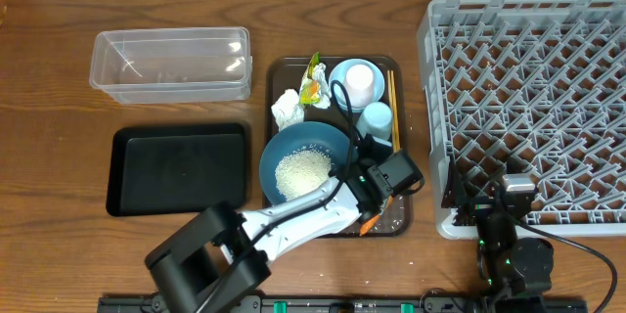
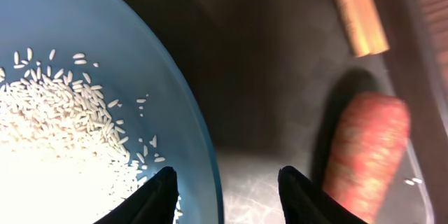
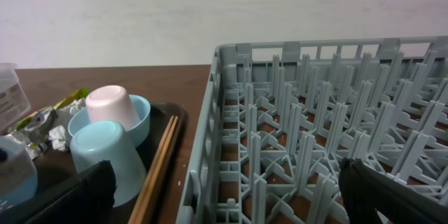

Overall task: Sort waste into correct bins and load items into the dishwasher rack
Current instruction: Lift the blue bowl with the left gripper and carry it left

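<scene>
My left gripper is open over the brown serving tray. Its jaws stand either side of the rim of the large dark-blue bowl, which holds white rice. The orange carrot lies loose on the tray just right of the right finger, and the chopsticks end beyond it. The tray also holds the tissue, the wrapper, the white cup upside down in the small light-blue bowl, and the pale-blue cup. My right gripper hangs open and empty at the near left corner of the grey rack.
The clear tub stands at the back left, with the black tray in front of it. Both lie left of the serving tray. The left arm reaches across the table's front edge to the tray.
</scene>
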You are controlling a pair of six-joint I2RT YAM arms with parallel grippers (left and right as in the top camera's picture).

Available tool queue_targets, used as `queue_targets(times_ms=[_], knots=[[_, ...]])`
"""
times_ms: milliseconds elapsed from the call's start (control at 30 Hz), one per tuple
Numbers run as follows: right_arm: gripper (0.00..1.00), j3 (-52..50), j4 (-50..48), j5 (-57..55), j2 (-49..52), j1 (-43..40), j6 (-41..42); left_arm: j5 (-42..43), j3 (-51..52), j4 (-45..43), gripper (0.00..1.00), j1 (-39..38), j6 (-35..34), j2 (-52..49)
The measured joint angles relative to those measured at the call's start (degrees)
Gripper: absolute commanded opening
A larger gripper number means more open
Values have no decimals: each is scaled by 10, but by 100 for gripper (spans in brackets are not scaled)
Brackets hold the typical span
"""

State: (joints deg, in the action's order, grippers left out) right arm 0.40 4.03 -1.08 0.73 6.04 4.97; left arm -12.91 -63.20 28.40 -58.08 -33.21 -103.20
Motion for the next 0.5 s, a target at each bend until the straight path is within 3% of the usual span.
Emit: queue_targets(times_ms=[367,433,500], knots=[[99,0,0,0,0,0,0,-16,0,-4,31,0,-1,-37],[99,0,0,0,0,0,0,-19,0,-6,26,0,0,-37],[99,0,0,0,0,0,0,-22,0,-6,13,0,-3,-37]])
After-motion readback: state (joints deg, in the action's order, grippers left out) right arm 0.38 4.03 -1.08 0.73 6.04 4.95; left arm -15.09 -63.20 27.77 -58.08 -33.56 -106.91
